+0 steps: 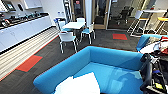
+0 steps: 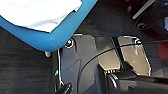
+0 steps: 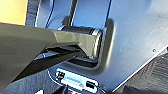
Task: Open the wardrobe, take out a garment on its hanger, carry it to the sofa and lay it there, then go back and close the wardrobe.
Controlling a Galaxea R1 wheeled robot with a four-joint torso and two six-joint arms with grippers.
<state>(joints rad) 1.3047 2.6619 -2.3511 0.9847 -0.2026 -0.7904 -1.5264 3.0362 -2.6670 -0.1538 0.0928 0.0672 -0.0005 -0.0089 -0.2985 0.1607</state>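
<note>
One garment [image 1: 78, 85] (white) lies on the sofa [image 1: 110, 58].

No text, brand, number or sign can be read anywhere; the small panels on the far wall [image 1: 60, 13] beside the glass doors are too blurred to make out. The pale label plate [image 3: 75, 81] on the robot's body in the right wrist view carries marks that stay illegible; the white garment [image 1: 78, 85] on the sofa [image 1: 110, 62] bears no legible print.

White garment [image 1: 78, 85] on bright blue sofa [image 1: 110, 60]; dark carpet [image 1: 50, 57] with orange patches.
</note>
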